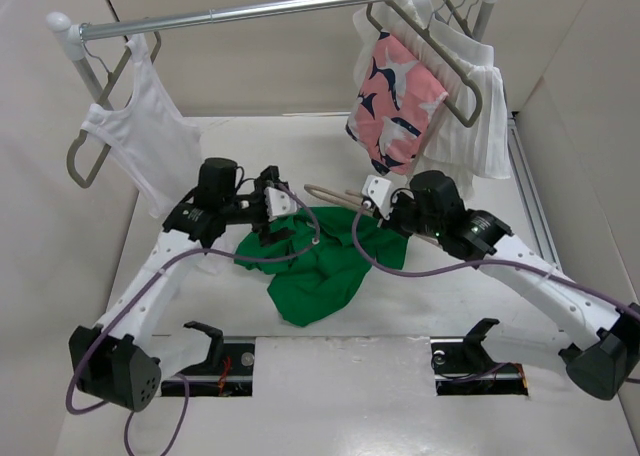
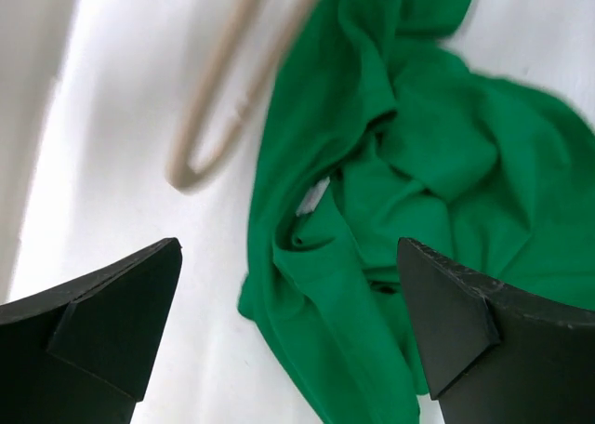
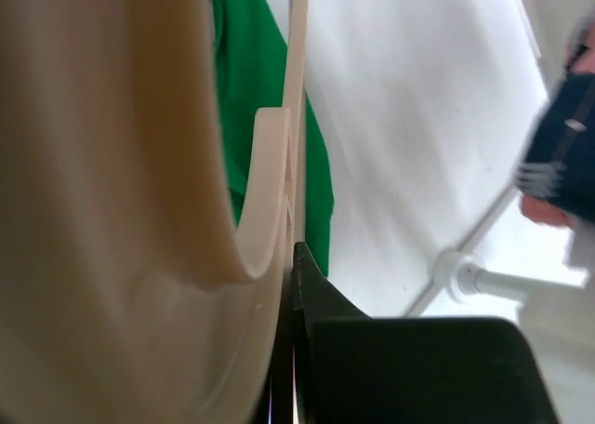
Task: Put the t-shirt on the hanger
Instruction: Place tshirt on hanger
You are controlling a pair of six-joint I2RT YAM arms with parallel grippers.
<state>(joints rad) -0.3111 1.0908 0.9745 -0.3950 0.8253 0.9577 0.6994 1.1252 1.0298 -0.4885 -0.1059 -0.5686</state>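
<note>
Hanger [image 1: 335,196] clamped in right jaws | left jaws apart over t-shirt [image 1: 322,268]

White counter [image 1: 330,396], matte, lightly scuffed, evenly lit with soft shadows. Plain cream panels close it in: back wall [image 1: 270,66], left wall [image 1: 40,226], right wall [image 1: 590,126]. Metal clothes rail [image 1: 280,9] spans the back on white end posts [image 1: 75,41]. White tank top [image 1: 150,136] on a grey hanger [image 1: 95,146] hangs at the rail's left end. Pink patterned garment [image 1: 395,101] and white garments [image 1: 480,116], also on grey hangers, hang at the right end. Metal strip [image 1: 530,206] runs along the counter's right edge. Two dark rectangular cut-outs [image 1: 235,371] at the near edge.
</note>
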